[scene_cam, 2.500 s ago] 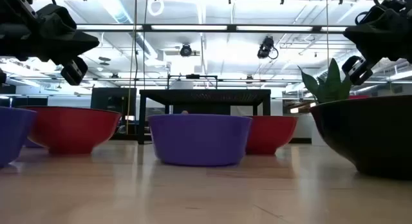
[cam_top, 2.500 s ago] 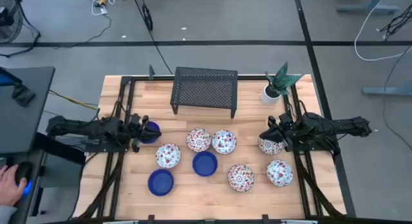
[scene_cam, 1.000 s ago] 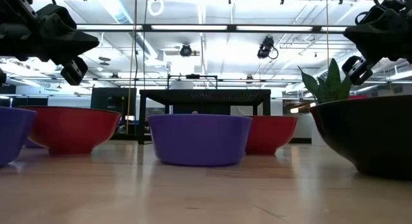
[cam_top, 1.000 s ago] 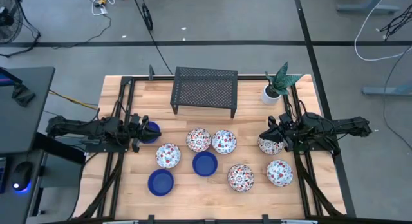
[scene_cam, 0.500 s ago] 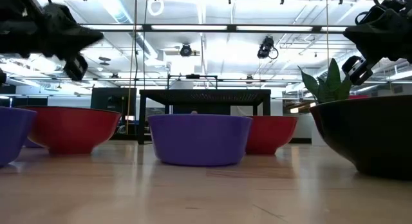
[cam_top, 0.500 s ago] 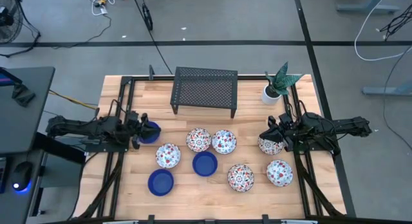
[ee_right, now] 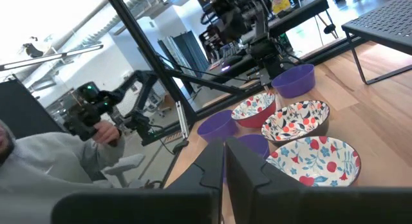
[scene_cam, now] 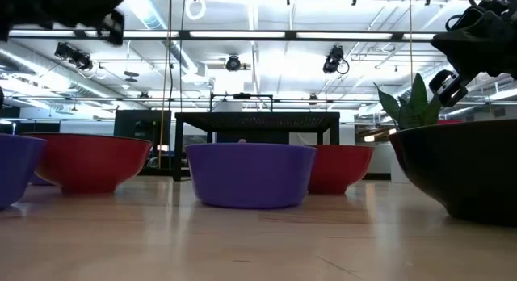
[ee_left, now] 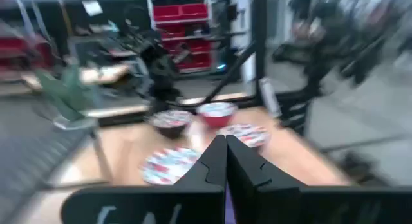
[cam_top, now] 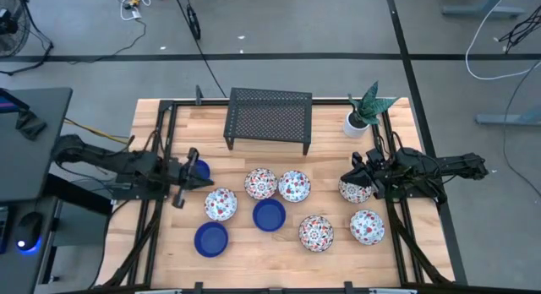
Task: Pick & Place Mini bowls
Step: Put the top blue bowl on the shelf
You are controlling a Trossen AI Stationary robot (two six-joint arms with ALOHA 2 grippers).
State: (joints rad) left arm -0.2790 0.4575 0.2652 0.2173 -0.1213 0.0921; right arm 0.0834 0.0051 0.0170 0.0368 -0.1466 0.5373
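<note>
High view: left gripper (cam_top: 184, 186), fingers together and holding nothing, hangs beside a blue bowl (cam_top: 199, 171) at the table's left. Right gripper (cam_top: 355, 182), fingers nearly together, hangs well above a floral bowl (cam_top: 353, 191) at the right. Between them the mini bowls (cam_top: 270, 215) sit upright and apart, glossy blue or white with red-and-blue flowers. Farther back stand a black mesh rack (cam_top: 268, 117) and potted plant (cam_top: 358, 118).
</note>
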